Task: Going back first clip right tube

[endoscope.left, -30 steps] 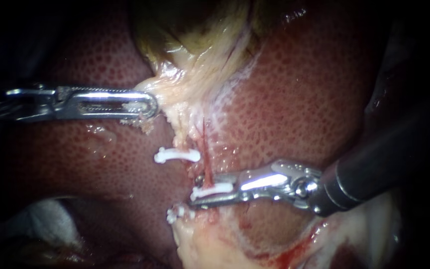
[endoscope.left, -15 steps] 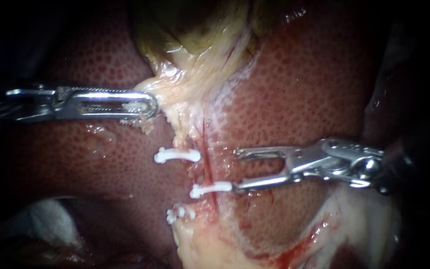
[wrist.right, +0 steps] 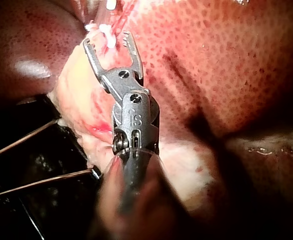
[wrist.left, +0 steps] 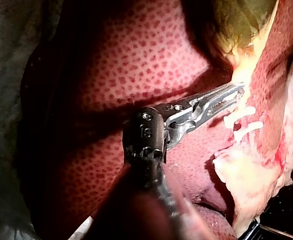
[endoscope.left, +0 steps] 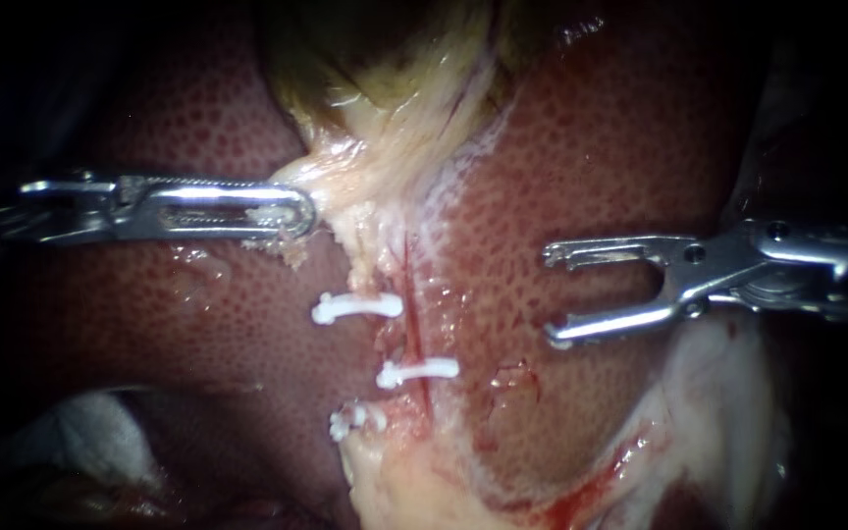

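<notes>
A thin red tube [endoscope.left: 407, 285] runs down from the yellowish gallbladder [endoscope.left: 395, 88] over the liver [endoscope.left: 581, 157]. Three white clips lie along it: an upper one [endoscope.left: 357, 307], a middle one [endoscope.left: 417, 371] across the red tube, and a lower one [endoscope.left: 355, 420]. My right instrument [endoscope.left: 550, 297] hangs to the right of the clips, jaws wide open and empty, clear of the tube. In the right wrist view these jaws [wrist.right: 109, 42] gape just short of the clips [wrist.right: 105, 34]. My left instrument [endoscope.left: 301, 211] is shut on pale tissue at the gallbladder's neck, also seen in the left wrist view [wrist.left: 231, 95].
Pale fatty tissue [endoscope.left: 414, 481] with a bloody streak lies below the clips. White gauze [endoscope.left: 90, 432] shows at the lower left. In the right wrist view thin wires [wrist.right: 26, 135] cross the dark area beside the shaft.
My right instrument opened off the middle clip and drew back to the right and slightly up. The clip stays on the tube. The left instrument holds still.
</notes>
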Action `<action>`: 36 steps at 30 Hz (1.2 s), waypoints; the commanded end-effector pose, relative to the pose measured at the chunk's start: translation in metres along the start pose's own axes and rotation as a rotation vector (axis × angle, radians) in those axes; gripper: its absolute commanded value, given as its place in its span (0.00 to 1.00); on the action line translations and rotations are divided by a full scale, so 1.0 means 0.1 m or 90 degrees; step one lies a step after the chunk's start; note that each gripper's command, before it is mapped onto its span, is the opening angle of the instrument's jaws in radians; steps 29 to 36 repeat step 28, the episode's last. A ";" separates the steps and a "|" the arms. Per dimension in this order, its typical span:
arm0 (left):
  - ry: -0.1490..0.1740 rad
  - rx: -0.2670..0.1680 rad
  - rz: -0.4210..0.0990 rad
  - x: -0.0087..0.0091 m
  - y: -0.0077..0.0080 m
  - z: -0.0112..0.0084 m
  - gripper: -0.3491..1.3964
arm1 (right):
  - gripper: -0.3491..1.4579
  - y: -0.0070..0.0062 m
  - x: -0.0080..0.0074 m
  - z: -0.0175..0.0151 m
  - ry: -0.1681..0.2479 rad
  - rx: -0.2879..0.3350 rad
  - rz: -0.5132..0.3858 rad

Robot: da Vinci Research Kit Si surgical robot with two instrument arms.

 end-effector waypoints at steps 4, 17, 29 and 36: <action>-0.008 0.003 0.004 -0.008 -0.009 0.013 0.00 | 0.47 0.002 -0.004 0.001 0.000 0.000 -0.001; -0.027 -0.004 0.018 -0.029 -0.021 0.071 0.00 | 0.47 0.001 -0.005 0.002 0.000 -0.001 -0.001; -0.027 -0.004 0.018 -0.028 -0.019 0.071 0.00 | 0.47 0.001 -0.005 0.002 0.000 -0.001 -0.001; -0.027 -0.004 0.018 -0.028 -0.019 0.071 0.00 | 0.47 0.001 -0.005 0.002 0.000 -0.001 -0.001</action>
